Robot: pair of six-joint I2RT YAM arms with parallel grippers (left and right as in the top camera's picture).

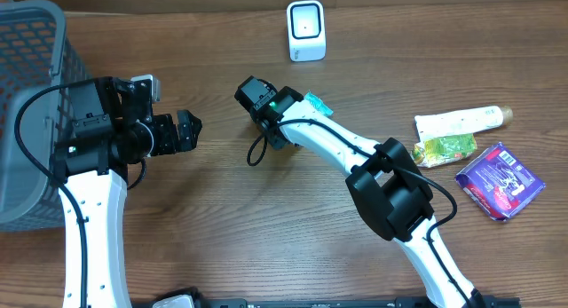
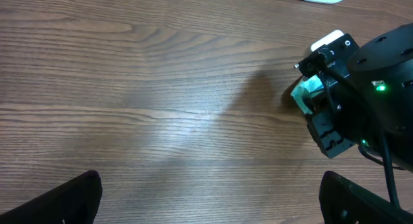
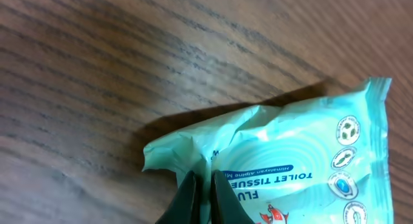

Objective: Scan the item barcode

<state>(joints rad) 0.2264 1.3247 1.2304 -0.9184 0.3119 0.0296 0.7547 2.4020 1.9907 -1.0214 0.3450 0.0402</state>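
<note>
The item is a teal toilet-tissue pack [image 3: 290, 159] with blue print. My right gripper [image 3: 205, 179] is shut on a fold of its wrapper near the pack's left edge. Overhead, only a teal corner of the pack [image 1: 318, 105] shows behind the right arm, and the right gripper [image 1: 271, 113] sits at mid-table. The left wrist view shows the pack [image 2: 308, 91] tucked against the black right gripper body. No barcode shows on the pack in any view. A white scanner [image 1: 306, 30] stands at the far edge. My left gripper [image 1: 189, 129] [image 2: 210, 182] is open over bare wood, holding nothing.
A grey mesh basket [image 1: 27, 77] stands at the far left behind the left arm. On the right lie a white tube-like pack [image 1: 461, 122], a green pouch [image 1: 444, 148] and a purple packet [image 1: 500, 179].
</note>
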